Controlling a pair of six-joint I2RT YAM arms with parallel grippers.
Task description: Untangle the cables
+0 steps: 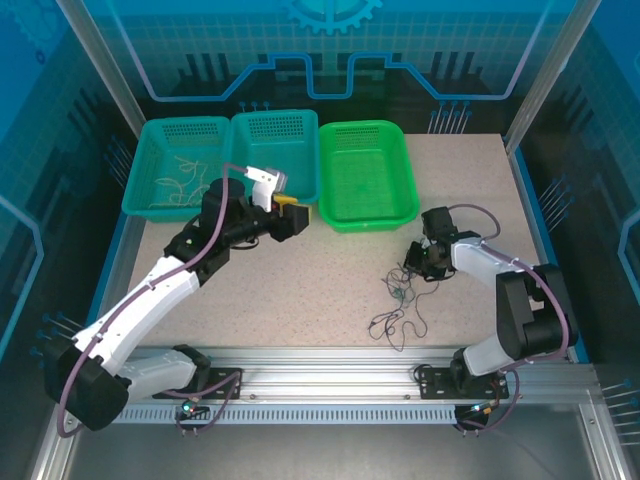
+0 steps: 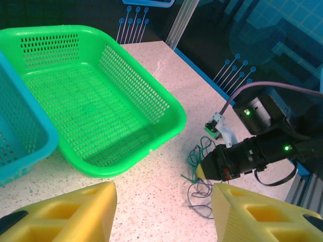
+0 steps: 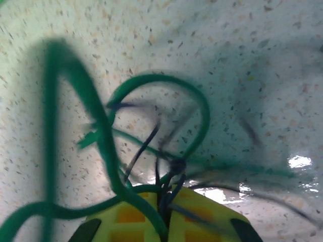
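where the right hand [image 3: 164,214] pinches the cables [image 3: 156,78] on the desk [image 3: 242,60], left hand [image 2: 164,206] released, empty, near green basket [image 2: 136,75]

Speckled beige tabletop [image 1: 300,290], blue patterned walls [image 1: 450,50]

Robotics lab cell: aluminium-profile frame [image 1: 100,65], blue translucent wall panels [image 1: 330,60] printed with gear-and-circuit graphics, speckled beige desk [image 1: 300,285].
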